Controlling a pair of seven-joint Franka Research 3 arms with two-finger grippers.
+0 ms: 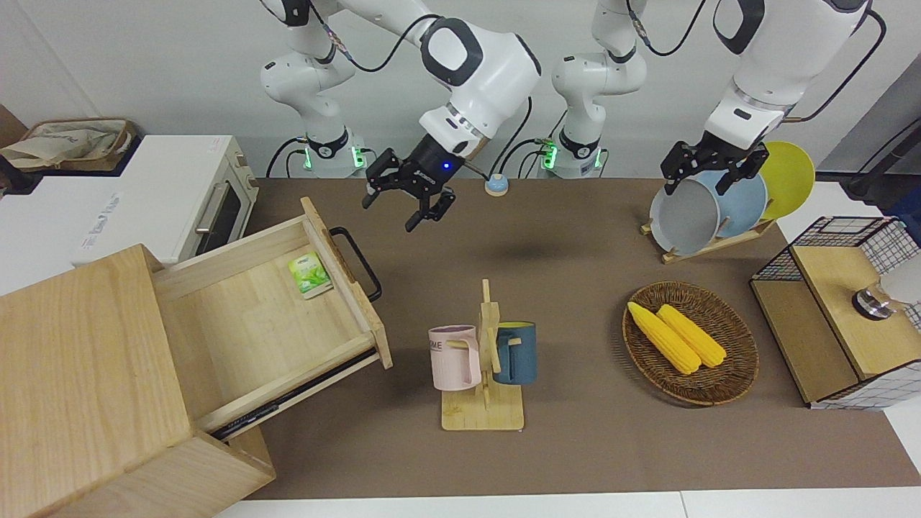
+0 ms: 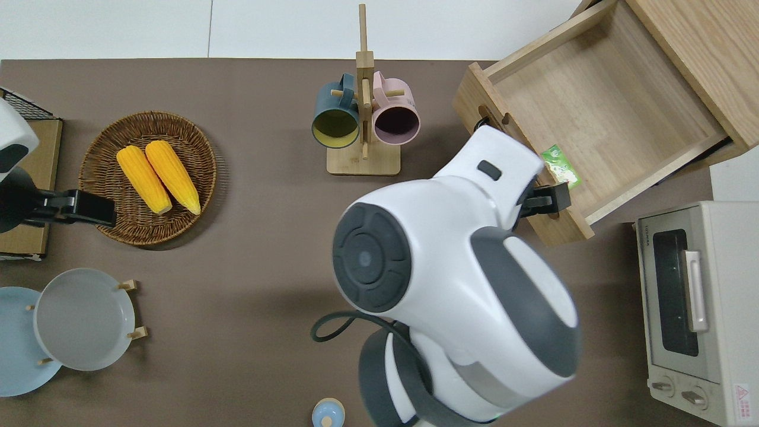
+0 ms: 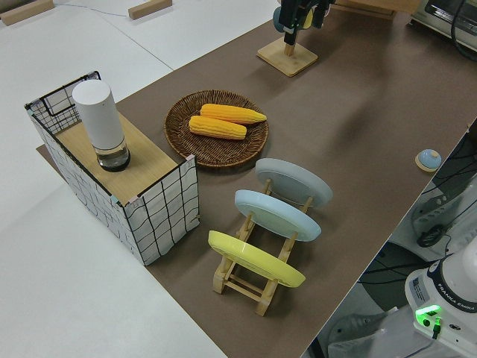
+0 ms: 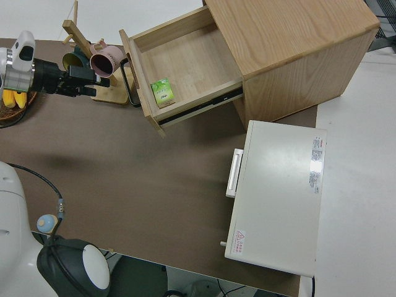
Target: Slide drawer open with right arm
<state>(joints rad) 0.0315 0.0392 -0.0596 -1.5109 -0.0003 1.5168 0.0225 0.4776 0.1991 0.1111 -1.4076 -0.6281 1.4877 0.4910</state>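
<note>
Light was bright and even, falling from above. A soft blurred shadow lay on the brown table mat (image 1: 575, 446) under the raised right gripper (image 1: 410, 198). The large white arm housing (image 2: 450, 284) looked slightly smeared in the overhead view.

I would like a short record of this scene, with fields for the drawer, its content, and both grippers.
drawer: pulled out of the wooden box
handle: black bar, free, nothing grips it
inside drawer: small green packet, by the front panel
right gripper: fingers open, raised, holds nothing
left gripper: parked
</note>
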